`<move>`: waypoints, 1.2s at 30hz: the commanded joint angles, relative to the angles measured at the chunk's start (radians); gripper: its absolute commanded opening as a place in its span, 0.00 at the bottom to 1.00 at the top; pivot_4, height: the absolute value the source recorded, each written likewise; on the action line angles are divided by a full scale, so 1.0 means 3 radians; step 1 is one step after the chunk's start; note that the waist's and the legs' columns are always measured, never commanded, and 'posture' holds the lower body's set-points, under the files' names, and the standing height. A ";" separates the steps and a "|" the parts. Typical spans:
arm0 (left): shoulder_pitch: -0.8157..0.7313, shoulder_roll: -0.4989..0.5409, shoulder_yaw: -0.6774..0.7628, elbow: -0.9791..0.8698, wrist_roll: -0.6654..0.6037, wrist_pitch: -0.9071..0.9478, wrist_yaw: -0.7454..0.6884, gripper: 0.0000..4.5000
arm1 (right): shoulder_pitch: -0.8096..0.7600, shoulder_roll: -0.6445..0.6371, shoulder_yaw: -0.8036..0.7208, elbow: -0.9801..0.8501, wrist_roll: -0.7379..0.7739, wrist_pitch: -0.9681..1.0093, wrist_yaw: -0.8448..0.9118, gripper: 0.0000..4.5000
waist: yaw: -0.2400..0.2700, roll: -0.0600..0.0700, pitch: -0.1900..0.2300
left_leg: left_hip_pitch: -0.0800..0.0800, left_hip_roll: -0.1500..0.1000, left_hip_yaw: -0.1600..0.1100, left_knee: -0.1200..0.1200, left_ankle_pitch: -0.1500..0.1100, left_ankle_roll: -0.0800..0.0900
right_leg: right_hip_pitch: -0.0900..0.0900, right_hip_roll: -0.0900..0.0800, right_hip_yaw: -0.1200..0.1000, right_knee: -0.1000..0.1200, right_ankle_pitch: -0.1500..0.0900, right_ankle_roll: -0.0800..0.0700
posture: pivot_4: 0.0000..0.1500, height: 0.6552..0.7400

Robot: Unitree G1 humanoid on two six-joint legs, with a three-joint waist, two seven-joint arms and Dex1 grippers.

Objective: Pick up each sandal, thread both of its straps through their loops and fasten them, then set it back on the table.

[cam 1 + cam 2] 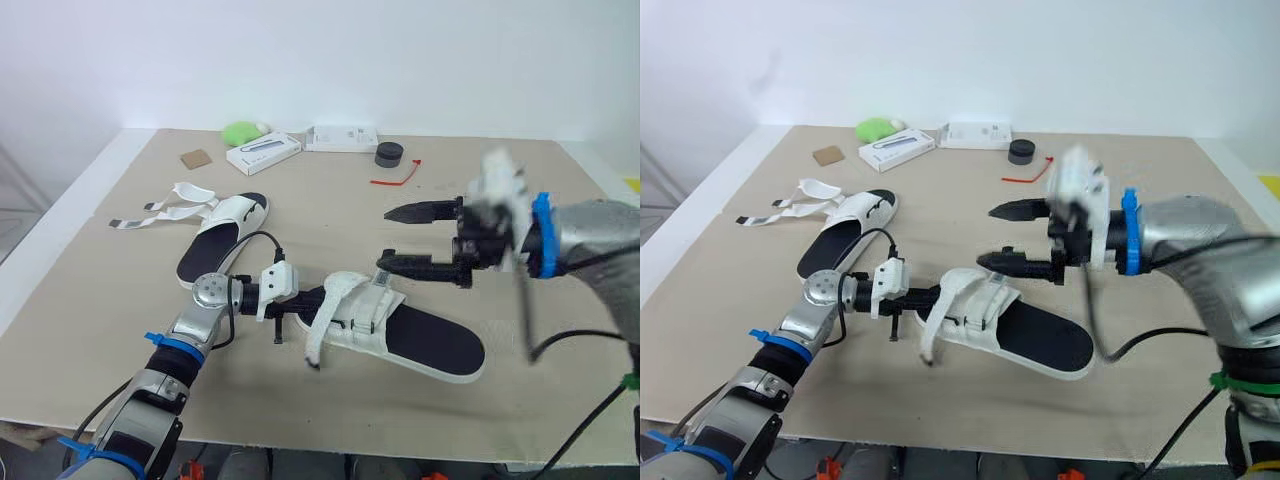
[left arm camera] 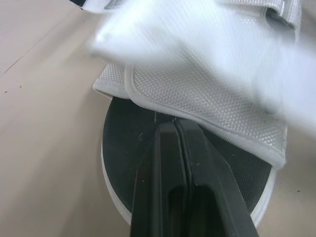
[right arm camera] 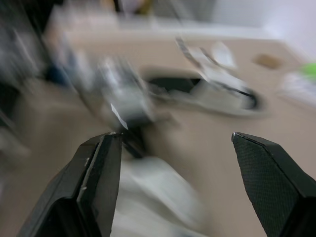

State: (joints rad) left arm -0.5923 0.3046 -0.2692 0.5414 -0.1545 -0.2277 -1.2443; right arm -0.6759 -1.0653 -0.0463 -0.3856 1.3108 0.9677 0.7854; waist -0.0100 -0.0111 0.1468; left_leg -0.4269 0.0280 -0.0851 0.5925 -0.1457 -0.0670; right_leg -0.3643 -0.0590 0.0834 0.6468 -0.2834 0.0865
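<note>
The nearer sandal (image 1: 430, 345) lay flat on the table (image 1: 110, 330) in front of the robot, black footbed up, its white mesh upper (image 2: 197, 89) at the end toward the left arm and one loose strap (image 1: 320, 332) drooping off its side. The left gripper (image 1: 315, 298) had its two fingers (image 2: 170, 158) pressed together, tips on the footbed right at the hem of the mesh; I could not tell whether any fabric was caught between them. The right gripper (image 1: 414, 240) hung above the upper with its fingers spread wide, holding nothing. The other sandal (image 1: 228, 228) lay further back to the left, well apart, its straps (image 1: 160, 212) splayed out unfastened. To my eye the sandal would be light, the sole a fairly stiff foam and the straps limp, so I would steady the sole by its edge with one gripper and pinch the strap near its free end with the other, since a grip mid-strap would let the tip flop away from the loop
</note>
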 commanded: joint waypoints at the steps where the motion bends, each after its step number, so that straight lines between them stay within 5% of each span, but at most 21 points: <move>1: 0.0125 0.0010 -0.0244 0.0251 0.0283 0.0077 -0.0047 0.00 | 0.0007 -0.0213 0.0009 -0.0004 0.1468 0.0424 -0.0704 0.85 | 0.0000 -0.0011 0.0000 | 0.0000 0.0000 0.0000 0.0000 -0.0001 0.0001 | -0.0004 -0.0001 0.0000 -0.0001 -0.0002 0.0000 | 1.00 1.00; 5: 0.0096 0.0011 -0.0235 0.0280 0.0288 0.0065 -0.0055 0.00 | 0.0265 -0.0511 0.0362 -0.0173 0.2199 0.0528 -0.1255 0.85 | 0.0006 -0.0013 -0.0001 | -0.0017 -0.0004 0.0005 0.0000 -0.0002 0.0003 | -0.0013 -0.0008 0.0002 -0.0007 -0.0003 0.0002 | 1.00 1.00; 15: 0.0076 -0.0020 -0.0258 0.0328 0.0302 0.0033 -0.0078 0.00 | 0.0308 -0.0068 0.1171 0.0167 0.2205 0.0616 -0.2093 0.85 | 0.0008 -0.0013 -0.0003 | -0.0026 -0.0001 0.0004 0.0008 -0.0002 0.0007 | -0.0026 -0.0002 0.0000 -0.0006 -0.0002 0.0003 | 1.00 1.00; 26: 0.0018 -0.0091 -0.0270 0.0401 0.0317 0.0000 -0.0068 0.00 | -0.0123 0.0601 0.1346 0.0645 0.2205 0.0904 -0.2585 0.85 | 0.0049 -0.0013 -0.0003 | -0.0036 -0.0002 0.0000 0.0008 0.0000 0.0011 | -0.0025 0.0000 -0.0001 -0.0006 -0.0001 0.0003 | 1.00 1.00; 36: 0.0037 -0.0087 -0.0259 0.0370 0.0311 0.0031 -0.0063 0.00 | -0.0127 0.0629 0.1483 0.0833 0.2205 0.1165 -0.2655 0.85 | 0.0051 -0.0013 -0.0004 | -0.0037 -0.0002 -0.0001 0.0008 0.0000 0.0012 | -0.0025 -0.0001 -0.0001 -0.0006 -0.0001 0.0002 | 1.00 1.00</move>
State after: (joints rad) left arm -0.6251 0.2800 -0.2758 0.5826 -0.1476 -0.2586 -1.2658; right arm -0.7071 -0.8716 0.3945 -0.1419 1.9615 1.3113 -0.0052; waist 0.0052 -0.0150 0.1458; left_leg -0.4380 0.0274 -0.0856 0.5950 -0.1458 -0.0633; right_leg -0.3719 -0.0591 0.0831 0.6449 -0.2837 0.0872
